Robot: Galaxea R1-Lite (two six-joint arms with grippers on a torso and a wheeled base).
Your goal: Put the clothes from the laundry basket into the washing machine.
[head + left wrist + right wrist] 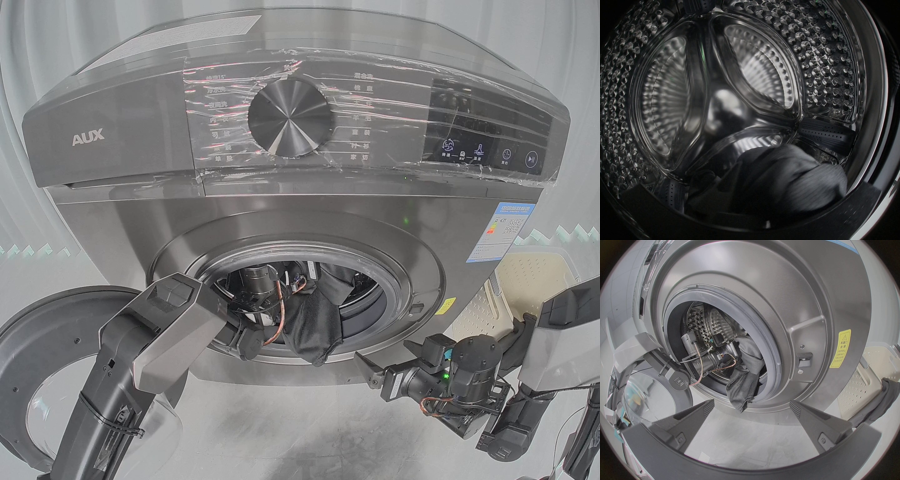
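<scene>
Silver-grey front-loading washing machine (125,212) is standing with its round glass door (37,350) swung open on the robot's left. Left gripper (732,351) is sitting inside the perforated steel drum (818,47), right against a dark grey cloth garment (315,322); can't make out whether its jaws are clamping the fabric or standing apart. That garment is lying half in, half out: part is resting on the drum floor, the rest is hanging over the grey door seal (773,349) and down the front. Right gripper (750,404) is hovering low in front of the machine, right of the opening, jaws standing wide apart and gripping nothing. Cream perforated plastic laundry basket (531,275) is sitting beside the machine on the right, with another dark garment (889,393) draping over its rim.
</scene>
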